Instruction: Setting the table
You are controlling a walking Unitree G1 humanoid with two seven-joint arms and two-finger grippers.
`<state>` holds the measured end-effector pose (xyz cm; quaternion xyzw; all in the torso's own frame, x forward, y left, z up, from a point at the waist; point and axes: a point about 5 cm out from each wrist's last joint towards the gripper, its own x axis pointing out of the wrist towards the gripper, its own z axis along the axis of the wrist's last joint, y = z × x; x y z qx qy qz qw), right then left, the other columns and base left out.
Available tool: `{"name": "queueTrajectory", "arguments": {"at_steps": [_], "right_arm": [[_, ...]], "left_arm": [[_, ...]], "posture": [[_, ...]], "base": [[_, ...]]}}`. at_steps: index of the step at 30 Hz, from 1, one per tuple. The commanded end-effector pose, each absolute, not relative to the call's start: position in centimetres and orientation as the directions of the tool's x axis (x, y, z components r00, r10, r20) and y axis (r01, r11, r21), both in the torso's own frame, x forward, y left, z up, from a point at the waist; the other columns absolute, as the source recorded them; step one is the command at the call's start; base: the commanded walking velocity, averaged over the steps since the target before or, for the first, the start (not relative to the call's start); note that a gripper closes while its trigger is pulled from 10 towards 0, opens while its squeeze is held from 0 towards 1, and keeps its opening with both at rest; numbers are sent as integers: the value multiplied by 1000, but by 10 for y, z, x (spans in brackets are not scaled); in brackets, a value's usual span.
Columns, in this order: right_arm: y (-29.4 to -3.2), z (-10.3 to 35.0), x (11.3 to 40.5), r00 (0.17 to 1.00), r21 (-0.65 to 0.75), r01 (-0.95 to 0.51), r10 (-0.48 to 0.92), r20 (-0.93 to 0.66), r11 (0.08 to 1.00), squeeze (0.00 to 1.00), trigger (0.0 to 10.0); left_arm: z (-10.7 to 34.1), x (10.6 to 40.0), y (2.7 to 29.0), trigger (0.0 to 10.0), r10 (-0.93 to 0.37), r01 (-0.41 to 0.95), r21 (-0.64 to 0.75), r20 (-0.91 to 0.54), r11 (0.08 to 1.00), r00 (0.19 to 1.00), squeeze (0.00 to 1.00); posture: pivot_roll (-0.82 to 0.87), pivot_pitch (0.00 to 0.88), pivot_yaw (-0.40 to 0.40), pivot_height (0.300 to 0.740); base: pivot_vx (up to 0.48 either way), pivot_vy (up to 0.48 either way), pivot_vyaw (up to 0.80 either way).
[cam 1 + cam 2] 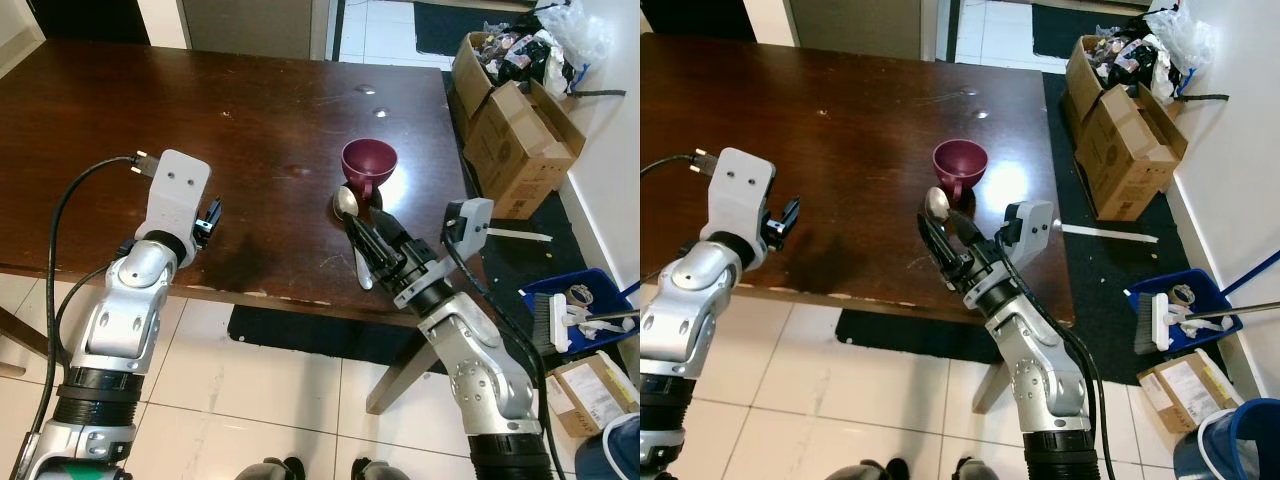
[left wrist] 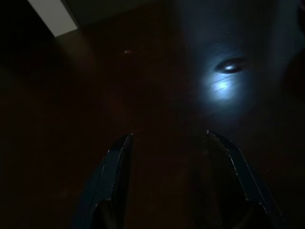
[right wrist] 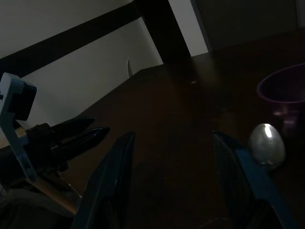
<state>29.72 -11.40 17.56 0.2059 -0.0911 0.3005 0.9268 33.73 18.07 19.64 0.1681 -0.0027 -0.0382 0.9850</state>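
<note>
**Spoon set beside the cup**

Right end effector (image 1: 372, 243), fingers spread wide and empty, hovers over a silver spoon (image 1: 350, 215) lying on the bench (image 1: 150, 90) beside a maroon cup (image 1: 368, 164), likely just placed. Left end effector (image 1: 208, 220) waits open near the bench's front edge.

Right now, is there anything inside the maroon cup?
The maroon plastic cup on the dark wooden table looks empty: bare inner wall and bottom. The silver metal spoon lies outside it, beside the handle.
</note>
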Motion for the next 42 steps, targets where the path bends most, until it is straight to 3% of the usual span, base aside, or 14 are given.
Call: {"name": "queueTrajectory", "arguments": {"at_steps": [1,7,28,38,42], "right_arm": [[-116,173,297,807,330,-590,518,284,737,0,10000],[-116,174,297,806,328,-591,520,284,737,0,10000],[-111,165,305,815,324,-580,528,239,747,0,10000],[-84,136,336,829,358,-528,559,20,770,0,10000],[-73,128,344,806,363,-531,589,-62,765,0,10000]], "left_arm": [[192,337,179,10000,-86,87,339,-17,937,996,0],[191,337,178,10000,-82,85,330,-22,940,996,0],[191,340,184,10000,-61,69,317,-34,946,998,0],[202,341,196,10000,-62,71,362,-36,929,997,0],[217,336,219,10000,-74,83,416,-38,906,997,0]], "posture": [[-31,49,81,740],[-32,43,81,740],[-34,48,85,740],[13,50,80,740],[59,56,68,740]], "base": [[0,-270,0],[0,-341,0],[0,0,0],[0,0,0],[0,0,0]]}}
